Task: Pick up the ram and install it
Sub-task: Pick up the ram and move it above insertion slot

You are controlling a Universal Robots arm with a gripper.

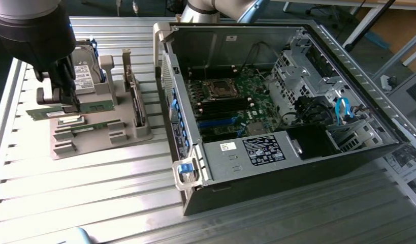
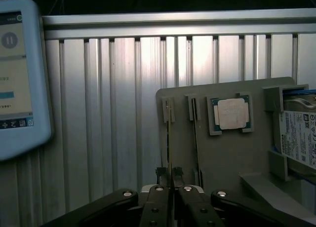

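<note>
Thin ram [image 2: 170,153] edge-on between fingers [image 2: 159,200]

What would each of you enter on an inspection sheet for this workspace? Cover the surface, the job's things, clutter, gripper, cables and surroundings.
Surface: slatted aluminium table, bare metal.
Job's things: ram, on edge at the grey holder; open computer case with the motherboard exposed.
Clutter: processor chip, hard drive and a second green stick on the holder; a blue-framed screen on the table.
Gripper: gripper shut on the ram.
Cables: blue cable and dark wires inside the case.
Surroundings: printed sheets beyond the case at the exterior view's right.
</note>
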